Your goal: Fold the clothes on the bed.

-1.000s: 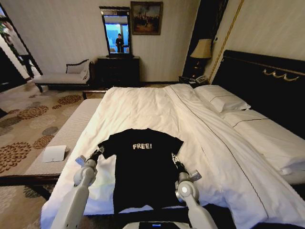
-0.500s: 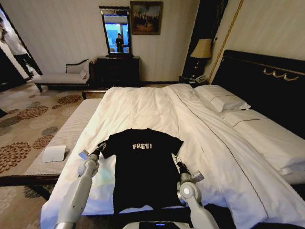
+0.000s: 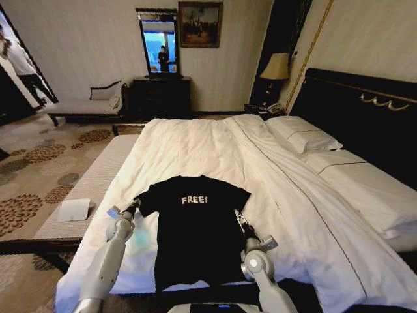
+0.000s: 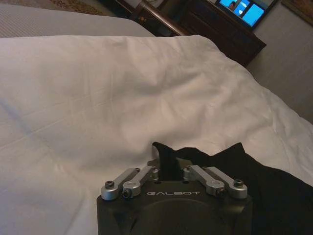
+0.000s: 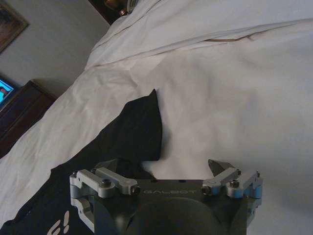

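Here, nearest the robot, the black T-shirt point(image 3: 195, 225) lies flat and face-up on the near side of the bed point(image 3: 215, 153), hem toward the robot and lettering toward the far side. The left gripper point(image 3: 132, 207) sits at the shirt's left sleeve; the left wrist view shows its fingers drawn together on a pinch of the sleeve edge point(image 4: 166, 159). The right gripper point(image 3: 239, 218) rests along the shirt's right side below the sleeve, and the right wrist view shows its fingers spread wide, holding nothing, with the right sleeve point(image 5: 142, 127) just ahead of them.

The cloth looks light, limp and thin, so it should drape and crease rather than hold shape; sleeve hems and shoulder seams look like the best places to pinch, without catching the white sheet beneath.

The head view gives the whole garment's layout but hides the fingertips; the wrist views settle what each gripper has. Farther off stand the pillows point(image 3: 303, 134) and dark headboard point(image 3: 365, 104).
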